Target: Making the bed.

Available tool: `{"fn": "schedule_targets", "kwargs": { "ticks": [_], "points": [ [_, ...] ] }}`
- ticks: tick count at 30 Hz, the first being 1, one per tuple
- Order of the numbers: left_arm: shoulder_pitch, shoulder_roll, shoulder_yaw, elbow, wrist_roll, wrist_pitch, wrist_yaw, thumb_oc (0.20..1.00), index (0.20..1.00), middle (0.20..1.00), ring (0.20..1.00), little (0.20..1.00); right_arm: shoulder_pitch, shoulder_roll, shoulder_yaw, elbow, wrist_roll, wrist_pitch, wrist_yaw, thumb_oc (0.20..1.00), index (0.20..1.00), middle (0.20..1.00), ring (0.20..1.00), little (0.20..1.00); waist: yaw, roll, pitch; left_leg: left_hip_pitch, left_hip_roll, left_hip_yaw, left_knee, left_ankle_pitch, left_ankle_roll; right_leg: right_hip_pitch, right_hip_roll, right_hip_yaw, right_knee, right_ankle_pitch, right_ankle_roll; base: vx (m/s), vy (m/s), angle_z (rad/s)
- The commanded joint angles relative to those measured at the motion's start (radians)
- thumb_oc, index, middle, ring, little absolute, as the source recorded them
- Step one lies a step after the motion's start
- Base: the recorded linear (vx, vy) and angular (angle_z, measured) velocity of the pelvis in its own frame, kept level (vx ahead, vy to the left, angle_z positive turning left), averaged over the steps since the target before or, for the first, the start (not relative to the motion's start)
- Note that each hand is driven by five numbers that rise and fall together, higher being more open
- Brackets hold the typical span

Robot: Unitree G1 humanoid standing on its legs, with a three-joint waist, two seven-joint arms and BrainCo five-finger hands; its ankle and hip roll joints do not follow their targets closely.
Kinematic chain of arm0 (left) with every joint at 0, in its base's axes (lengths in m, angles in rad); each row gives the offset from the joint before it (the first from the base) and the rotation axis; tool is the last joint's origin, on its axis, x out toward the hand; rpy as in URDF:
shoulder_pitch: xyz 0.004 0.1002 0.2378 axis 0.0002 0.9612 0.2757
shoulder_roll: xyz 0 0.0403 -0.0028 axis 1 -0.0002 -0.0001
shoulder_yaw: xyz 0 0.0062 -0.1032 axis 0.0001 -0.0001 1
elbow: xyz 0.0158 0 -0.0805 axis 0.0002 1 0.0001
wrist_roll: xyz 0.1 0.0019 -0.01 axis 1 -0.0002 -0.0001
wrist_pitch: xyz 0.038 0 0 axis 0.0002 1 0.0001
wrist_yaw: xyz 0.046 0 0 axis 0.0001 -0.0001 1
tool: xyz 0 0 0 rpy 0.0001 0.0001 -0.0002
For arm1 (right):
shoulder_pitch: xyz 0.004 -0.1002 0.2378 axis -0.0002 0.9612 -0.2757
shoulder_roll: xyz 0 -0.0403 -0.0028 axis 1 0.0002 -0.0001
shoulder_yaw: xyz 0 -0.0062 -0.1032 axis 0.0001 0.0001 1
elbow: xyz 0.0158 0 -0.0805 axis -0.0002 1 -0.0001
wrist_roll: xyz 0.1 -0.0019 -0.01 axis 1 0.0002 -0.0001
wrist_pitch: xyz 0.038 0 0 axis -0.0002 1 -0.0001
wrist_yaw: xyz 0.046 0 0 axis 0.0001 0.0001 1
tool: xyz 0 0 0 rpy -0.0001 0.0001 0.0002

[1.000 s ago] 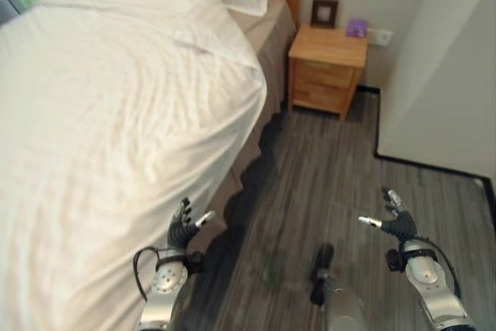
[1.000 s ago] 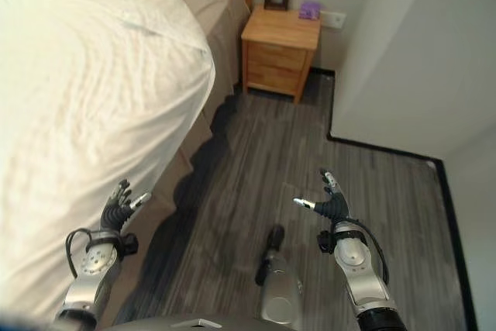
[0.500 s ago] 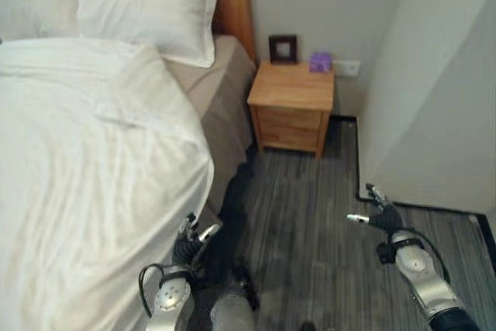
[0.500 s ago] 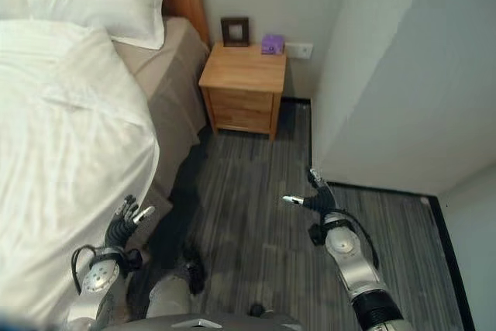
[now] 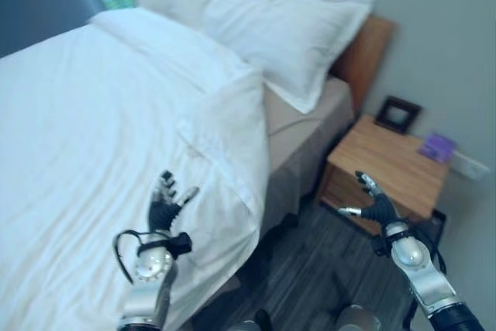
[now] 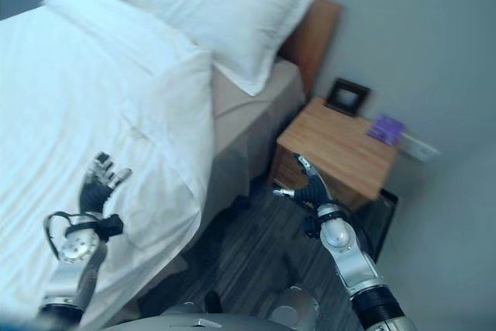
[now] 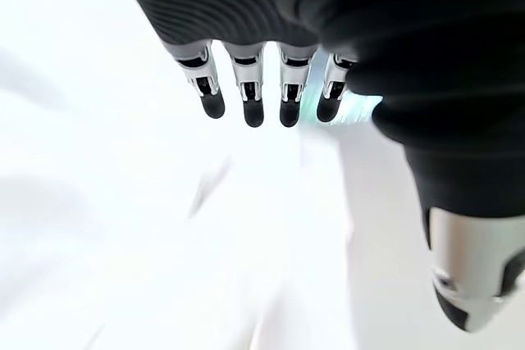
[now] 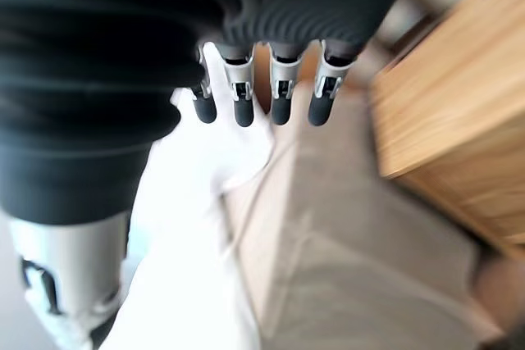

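The left hand (image 5: 165, 208) hovers over the white duvet (image 5: 93, 137) with its fingers straight and spread, holding nothing; the duvet spreads across the bed beneath and ahead of it, its turned-back corner (image 5: 232, 125) just ahead and to the hand's right, and two white pillows (image 5: 287, 25) lie farther ahead against the wooden headboard (image 5: 364, 48). The right hand (image 5: 377, 208) is likewise released, fingers extended and empty, above the dark floor beside the bed; the wooden nightstand (image 5: 387, 164) stands just ahead of it, carrying a dark picture frame (image 5: 396, 114) and a small purple object (image 5: 438, 146).

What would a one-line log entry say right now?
left hand: open, over duvet | right hand: open, before nightstand | holding: nothing
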Motion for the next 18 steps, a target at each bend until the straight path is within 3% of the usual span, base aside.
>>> {"fn": "schedule_targets", "kwargs": {
  "ticks": [1, 2, 3, 6, 9, 11, 13, 14, 15, 17, 18],
  "points": [
    [-0.019, 0.036, 0.017, -0.036, -0.031, -0.080, -0.005, 1.000, 1.000, 1.000, 1.000, 1.000, -0.034, 0.026, -0.087, -0.048, 0.040, -0.043, -0.019, 1.000, 1.000, 1.000, 1.000, 1.000, -0.026, -0.044, 0.023, -0.014, 0.100, 0.024, -0.056, 0.060, -0.183, 0.104, 0.046, 0.081, -0.133, 0.118, 0.022, 0.23, -0.209, 1.19],
    [-0.019, 0.036, 0.017, -0.035, -0.031, -0.080, -0.005, 1.000, 1.000, 1.000, 1.000, 1.000, -0.034, 0.026, -0.087, -0.047, 0.040, -0.043, -0.019, 1.000, 1.000, 1.000, 1.000, 1.000, -0.028, -0.044, 0.024, -0.014, 0.100, 0.022, -0.056, 0.060, -0.183, 0.107, 0.046, 0.079, -0.135, 0.119, 0.022, 0.34, -0.327, 1.52],
    [-0.014, 0.045, 0.039, -0.011, -0.025, -0.077, -0.007, 1.000, 1.000, 1.000, 1.000, 1.000, -0.047, 0.027, -0.095, -0.053, 0.047, -0.041, -0.018, 1.000, 1.000, 1.000, 1.000, 1.000, -0.026, -0.052, 0.028, 0.008, 0.123, -0.011, -0.056, 0.049, -0.204, 0.102, 0.041, 0.096, -0.168, 0.148, 0.027, 0.27, -0.308, 1.26],
    [0.005, 0.036, 0.054, 0.020, -0.021, -0.072, -0.004, 1.000, 1.000, 1.000, 1.000, 1.000, -0.062, 0.030, -0.090, -0.055, 0.043, -0.040, -0.016, 1.000, 1.000, 1.000, 1.000, 1.000, -0.016, -0.065, 0.026, 0.030, 0.129, -0.013, -0.056, 0.037, -0.214, 0.134, 0.029, 0.062, -0.196, 0.159, 0.029, 0.17, -0.201, 0.82],
    [0.056, 0.003, 0.089, 0.031, -0.020, -0.070, -0.011, 1.000, 1.000, 1.000, 1.000, 1.000, -0.063, 0.007, -0.093, -0.068, 0.052, -0.046, -0.001, 1.000, 1.000, 1.000, 1.000, 1.000, 0.000, -0.059, 0.009, 0.061, 0.172, -0.029, -0.041, 0.038, -0.240, 0.184, 0.069, 0.042, -0.211, 0.142, 0.016, 0.24, -0.325, 0.20],
    [0.056, -0.009, 0.085, 0.021, -0.036, -0.073, -0.013, 1.000, 1.000, 1.000, 1.000, 1.000, -0.068, -0.026, -0.104, -0.076, 0.057, -0.050, -0.004, 1.000, 1.000, 1.000, 1.000, 1.000, 0.005, -0.049, 0.018, 0.011, 0.188, -0.047, 0.050, 0.039, -0.251, 0.217, 0.089, 0.019, -0.224, 0.114, -0.002, 0.00, -0.156, 0.07],
    [0.031, -0.020, 0.066, 0.017, -0.067, -0.076, -0.010, 1.000, 1.000, 1.000, 1.000, 1.000, -0.071, -0.067, -0.132, -0.072, 0.065, -0.055, -0.022, 1.000, 1.000, 1.000, 1.000, 1.000, -0.010, -0.052, 0.040, -0.087, 0.228, 0.073, 0.215, 0.078, -0.262, 0.267, 0.076, -0.070, -0.224, 0.077, -0.029, -0.13, -0.259, 0.39],
    [0.013, -0.022, 0.050, 0.012, -0.104, -0.076, -0.016, 1.000, 1.000, 1.000, 1.000, 1.000, -0.079, -0.085, -0.148, -0.073, 0.070, -0.044, -0.045, 1.000, 1.000, 1.000, 1.000, 1.000, -0.026, -0.064, 0.045, -0.133, 0.269, 0.224, 0.342, 0.080, -0.246, 0.298, 0.089, -0.129, -0.224, 0.052, -0.055, -0.12, -0.237, 1.48],
    [0.012, -0.022, 0.050, 0.012, -0.105, -0.076, -0.016, 1.000, 1.000, 1.000, 1.000, 1.000, -0.080, -0.085, -0.149, -0.073, 0.070, -0.044, -0.045, 1.000, 1.000, 1.000, 1.000, 1.000, -0.025, -0.062, 0.046, -0.136, 0.273, 0.223, 0.350, 0.075, -0.246, 0.297, 0.091, -0.128, -0.224, 0.051, -0.056, -0.02, -0.193, 1.88],
    [0.015, -0.022, 0.048, 0.004, -0.100, -0.073, -0.016, 1.000, 1.000, 1.000, 1.000, 1.000, -0.071, -0.084, -0.159, -0.074, 0.067, -0.042, -0.047, 1.000, 1.000, 1.000, 1.000, 1.000, -0.040, -0.062, 0.040, -0.131, 0.297, 0.306, 0.359, 0.091, -0.240, 0.310, 0.100, -0.157, -0.224, 0.040, -0.066, 0.04, -0.032, 1.22],
    [0.019, -0.020, 0.049, 0.001, -0.096, -0.069, -0.024, 1.000, 1.000, 1.000, 1.000, 1.000, -0.059, -0.084, -0.177, -0.078, 0.068, -0.039, -0.051, 1.000, 1.000, 1.000, 1.000, 1.000, -0.048, -0.054, 0.036, -0.130, 0.320, 0.335, 0.359, 0.105, -0.258, 0.332, 0.113, -0.155, -0.224, 0.016, -0.065, 0.03, 0.068, 0.51]
  ]
}}
